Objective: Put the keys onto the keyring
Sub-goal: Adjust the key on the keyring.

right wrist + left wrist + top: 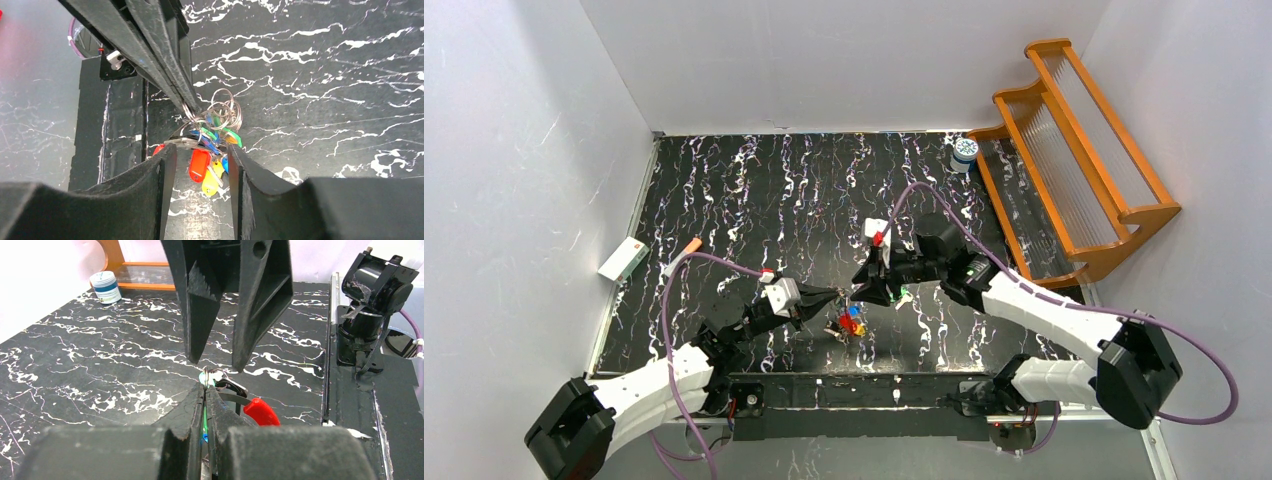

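L gripper (pixel 831 296), jaws pressed together on the wire of the keyring (pixel 226 112), holds the bunch over the black marbled table (pixel 754 190), close to the near edge and roughly midway betw. the two arms. R gripper (pixel 202 172) meets it tip to tip w/ jaws apart. The keys (pixel 207 160) hang in the gap betw. its fingers (pixel 150 200), none visibly pinched.

From R wrist cam, the red key (pixel 199 165) sits about mid-gap w/ the yellow key (pixel 210 184) just beneath it. The blue key (pixel 225 162) is close by one finger, and the green key (pixel 232 136) is farther out, toward L gripper's tip. The ring's overlapping wire loops lie just past R fingertips, right where L jaws bite. Can't tell whether the lowest keys touch the tabletop.

From L wrist cam, R gripper's two fingers stand just beyond L tip, straddling the ring, w/ the red key off to one side.

Well beyond R gripper, at the table's far edge, a white-and-blue jar (pixel 965 151) stands next to an orange wooden rack (pixel 1074 150). Out past L arm's side, at the table's edge, lie a white box (pixel 623 258) and an orange-tipped white stick (pixel 692 244).
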